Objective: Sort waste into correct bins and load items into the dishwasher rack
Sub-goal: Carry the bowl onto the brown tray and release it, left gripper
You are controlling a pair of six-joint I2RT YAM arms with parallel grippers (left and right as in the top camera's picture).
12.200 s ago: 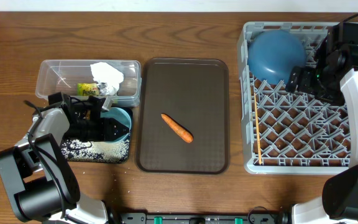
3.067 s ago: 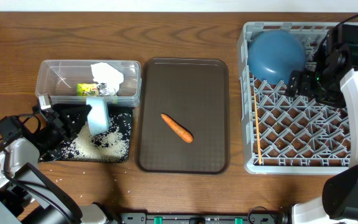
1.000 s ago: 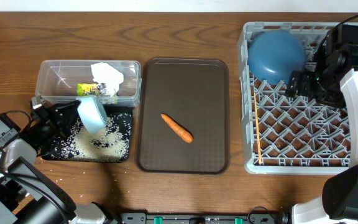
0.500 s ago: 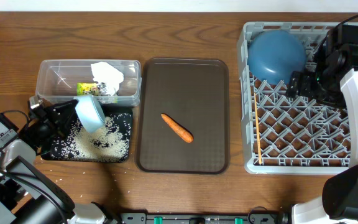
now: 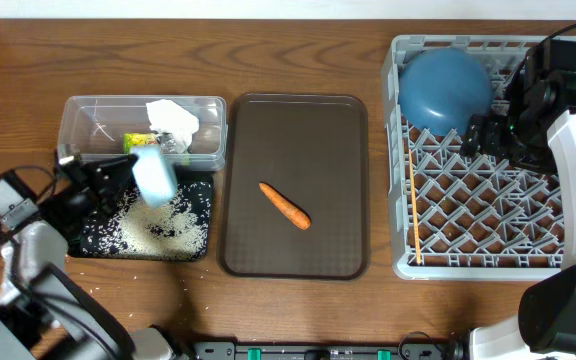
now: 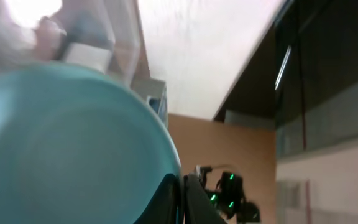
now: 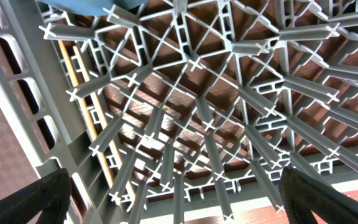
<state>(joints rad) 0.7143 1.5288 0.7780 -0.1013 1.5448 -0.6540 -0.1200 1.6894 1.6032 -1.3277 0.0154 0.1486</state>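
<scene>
Rack of grey plastic fills the right side of the table, a dark-blue bowl resting in its far-left corner and chopsticks lying along its left wall, while the right gripper hangs above the pegs, jaws spread wide and empty. At centre, the brown tray carries only a carrot. To the left, the clear tub holds a napkin and a wrapper; the black tray in front of it is strewn with rice. The left gripper is clamped on a light-blue cup, tipped above that tray's far edge; emptying looks finished. Next, it seems, the cup must cross to the brown tray and be set down there.
</scene>
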